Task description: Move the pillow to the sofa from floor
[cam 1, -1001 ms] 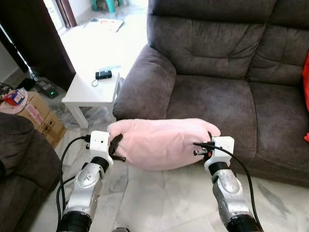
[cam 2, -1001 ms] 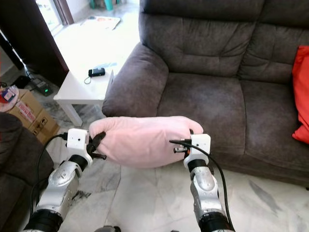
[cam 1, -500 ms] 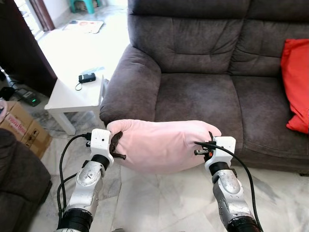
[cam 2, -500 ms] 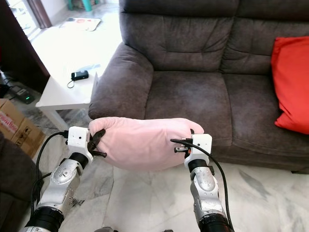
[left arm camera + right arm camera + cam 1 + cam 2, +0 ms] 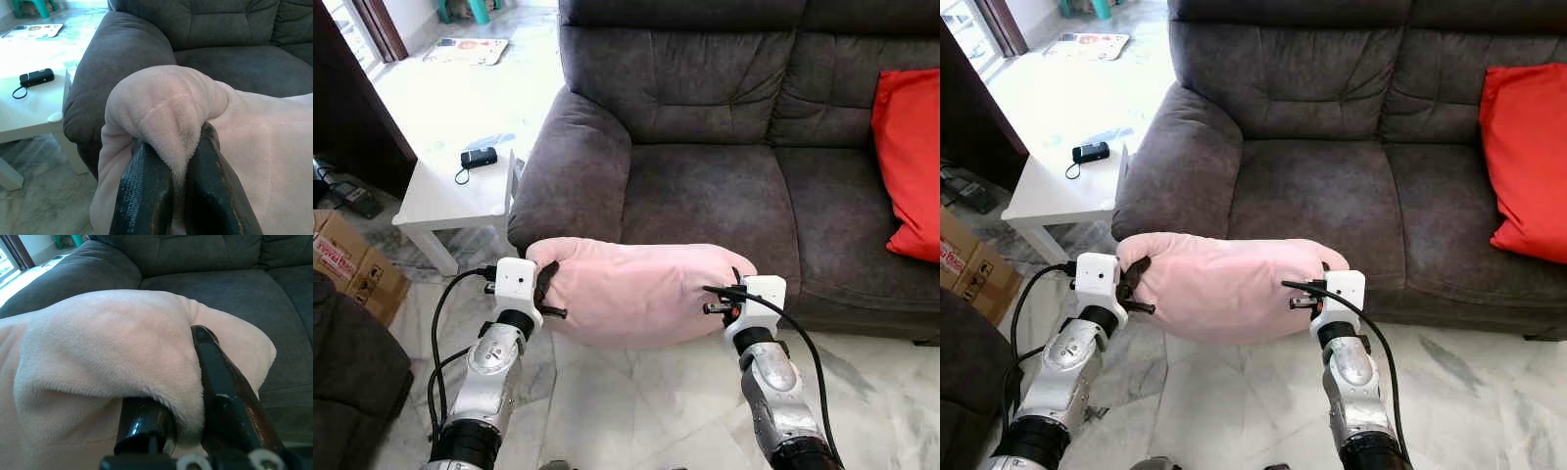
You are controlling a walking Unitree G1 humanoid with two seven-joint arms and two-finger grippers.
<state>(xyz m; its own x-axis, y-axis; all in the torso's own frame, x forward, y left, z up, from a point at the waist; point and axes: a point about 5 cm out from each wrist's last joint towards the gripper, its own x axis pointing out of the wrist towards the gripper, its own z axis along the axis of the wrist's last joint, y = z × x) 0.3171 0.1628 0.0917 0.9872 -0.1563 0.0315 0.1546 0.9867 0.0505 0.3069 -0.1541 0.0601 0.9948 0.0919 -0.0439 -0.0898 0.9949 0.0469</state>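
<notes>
A soft pink pillow [image 5: 641, 291] hangs in the air between my two arms, just in front of the grey sofa [image 5: 705, 196] and level with its seat edge. My left gripper [image 5: 546, 292] is shut on the pillow's left end, a fold of plush pinched between its black fingers [image 5: 146, 196]. At the pillow's right end my right gripper [image 5: 736, 287] is shut on the fabric too, its fingers [image 5: 225, 396] half buried in it. The sofa's left seat cushion [image 5: 1317, 201] lies bare right behind the pillow.
A red cushion [image 5: 908, 162] leans on the sofa's right side. A white side table [image 5: 455, 191] with a small black device [image 5: 479, 156] stands left of the sofa arm. Cardboard boxes [image 5: 342, 264] and a dark armchair [image 5: 347, 382] sit at my left. Marble floor lies below.
The camera has swung right and nearer the sofa, so more of the red cushion has come into view. The pillow stays held between both grippers as before.
</notes>
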